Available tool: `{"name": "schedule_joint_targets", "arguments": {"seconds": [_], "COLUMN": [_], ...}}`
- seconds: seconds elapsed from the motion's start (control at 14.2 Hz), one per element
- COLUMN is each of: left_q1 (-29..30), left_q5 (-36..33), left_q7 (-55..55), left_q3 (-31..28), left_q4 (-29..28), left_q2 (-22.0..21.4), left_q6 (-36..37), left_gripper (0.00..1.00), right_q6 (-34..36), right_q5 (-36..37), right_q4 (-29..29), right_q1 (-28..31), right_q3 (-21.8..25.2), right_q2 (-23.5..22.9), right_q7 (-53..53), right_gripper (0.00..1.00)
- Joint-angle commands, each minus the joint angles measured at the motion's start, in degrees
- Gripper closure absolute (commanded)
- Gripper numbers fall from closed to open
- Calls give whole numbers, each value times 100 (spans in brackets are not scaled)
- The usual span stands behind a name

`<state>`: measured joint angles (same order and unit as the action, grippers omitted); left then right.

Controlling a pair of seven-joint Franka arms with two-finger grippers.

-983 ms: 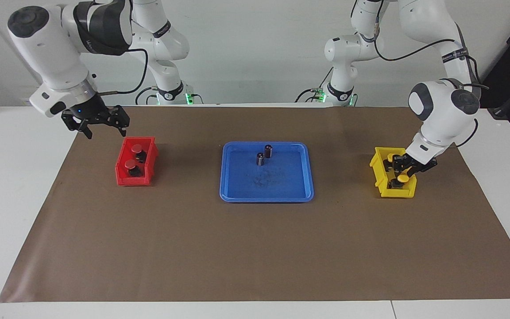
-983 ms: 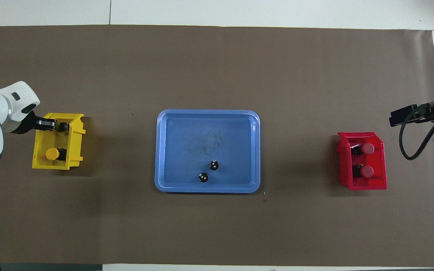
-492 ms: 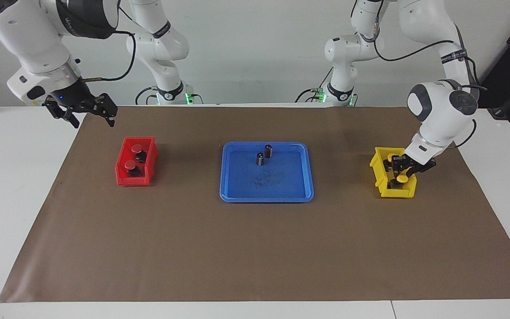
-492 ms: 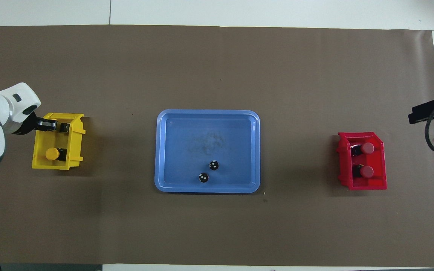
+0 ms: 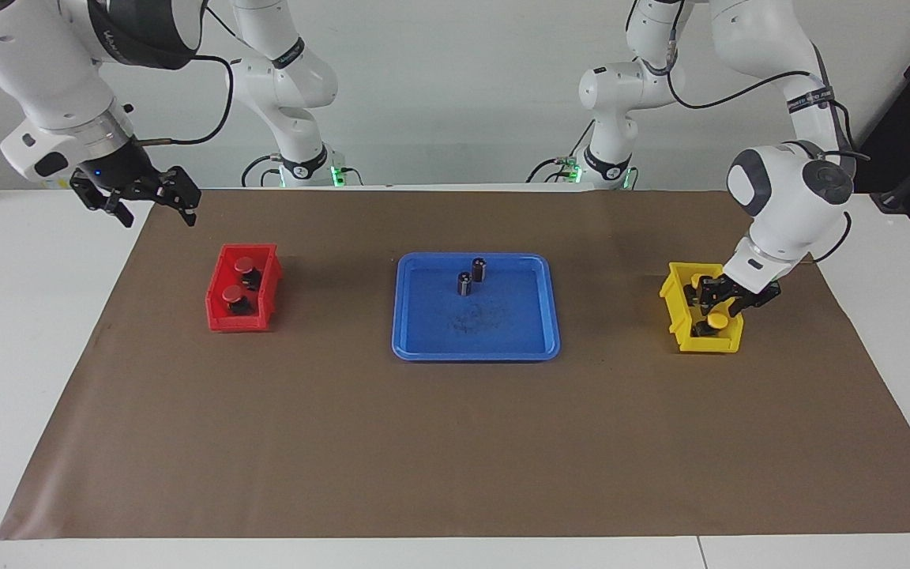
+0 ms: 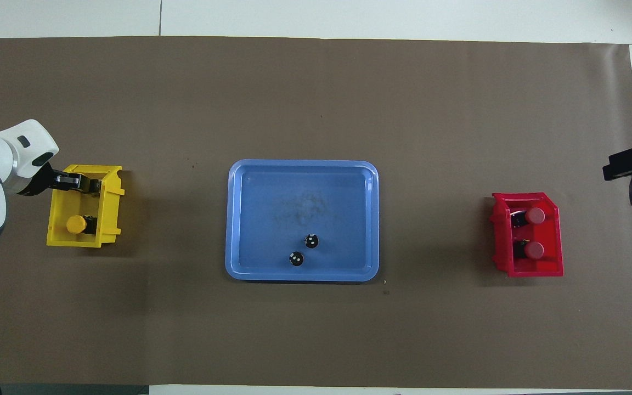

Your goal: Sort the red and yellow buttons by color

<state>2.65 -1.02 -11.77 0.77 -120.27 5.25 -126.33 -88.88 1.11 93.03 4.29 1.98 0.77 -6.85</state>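
A white table carries a brown paper mat against a plain pale wall. At the mat's centre sits a blue tray holding two dark capless cylinders, which stand upright in the part of the tray nearer the robots.

Toward the right arm's end from the tray, a red bin holds both red buttons. Toward the left arm's end, a yellow bin holds one visible yellow button; a second cannot be made out.

The left gripper reaches into the yellow bin, just above the yellow button; its jaws are partly apart. The right gripper hangs raised over the mat's edge, to the red bin's outer side, jaws spread apart and empty.

The mat beside the tray, away from the robots, lies bare to its edge.
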Motion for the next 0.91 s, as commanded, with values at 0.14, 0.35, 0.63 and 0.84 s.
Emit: {"name": "schedule_joint_targets", "arguments": {"seconds": [0.14, 0.35, 0.63, 0.84], "left_q1": [-18, -45, -159, -159], "left_q5": [-38, -38, -38, 49], "left_q7": [-27, -27, -10, -10], "left_q3": [11, 37, 73, 73], "left_q4": [643, 839, 1556, 2148], "left_q2": [-59, -260, -420, -367], "left_q6": [861, 1154, 2135, 2753], "left_gripper": [23, 7, 0, 0], "right_q6": [108, 99, 81, 125], "right_q5": [-85, -85, -85, -85], "right_q4": [-57, -39, -39, -4], "right_q1": [81, 46, 19, 11], "right_q3": [-58, -66, -101, -110], "right_q2": [-15, -15, -15, 2], "right_q7": [61, 70, 79, 53], "right_gripper": [0, 0, 0, 0]}}
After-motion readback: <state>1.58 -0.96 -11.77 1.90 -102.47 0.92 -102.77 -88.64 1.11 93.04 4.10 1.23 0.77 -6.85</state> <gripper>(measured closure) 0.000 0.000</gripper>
